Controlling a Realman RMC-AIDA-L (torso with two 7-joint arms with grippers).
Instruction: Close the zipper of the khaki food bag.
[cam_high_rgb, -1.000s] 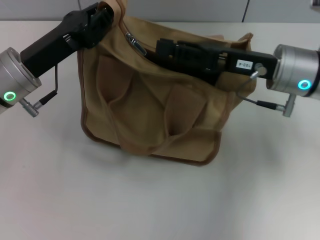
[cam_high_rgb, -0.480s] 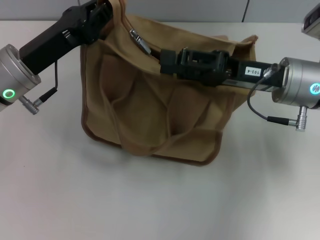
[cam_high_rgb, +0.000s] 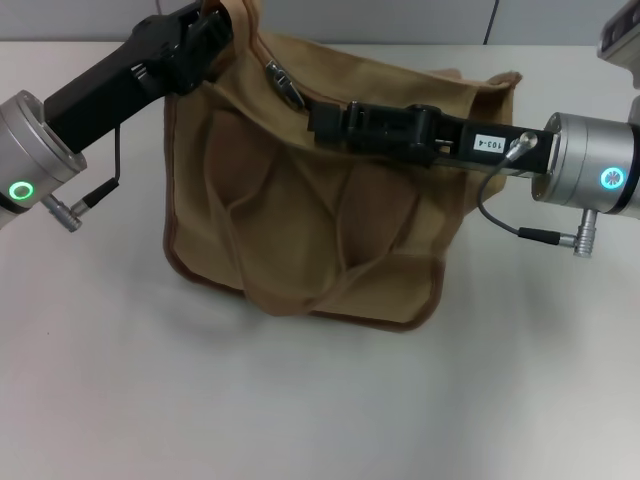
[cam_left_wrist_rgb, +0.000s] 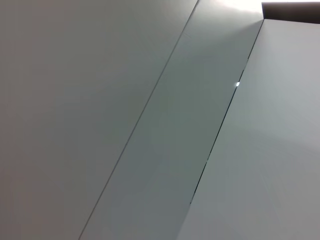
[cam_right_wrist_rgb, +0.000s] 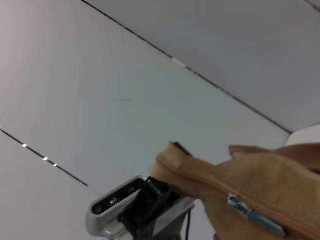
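The khaki food bag (cam_high_rgb: 300, 210) stands on the white table, its front with looped handles and pockets facing me. My left gripper (cam_high_rgb: 207, 32) is at the bag's top far-left corner, shut on the fabric end there. The zipper (cam_high_rgb: 300, 105) runs along the bag's top, and its silver pull (cam_high_rgb: 283, 85) sticks up near the left end. My right gripper (cam_high_rgb: 318, 118) lies along the bag's top, its tips just right of the pull. The right wrist view shows the bag's end (cam_right_wrist_rgb: 260, 185), the pull (cam_right_wrist_rgb: 255, 216) and the left gripper (cam_right_wrist_rgb: 145, 207). The left wrist view shows only wall.
The white table (cam_high_rgb: 320, 400) spreads open in front of and beside the bag. A grey panelled wall (cam_high_rgb: 400, 20) runs behind it. Cables hang from both wrists near the bag's sides.
My right arm has rolled about its axis and its wrist has drawn a little to the right and down. The pull has shifted slightly right. The left arm has hardly moved.
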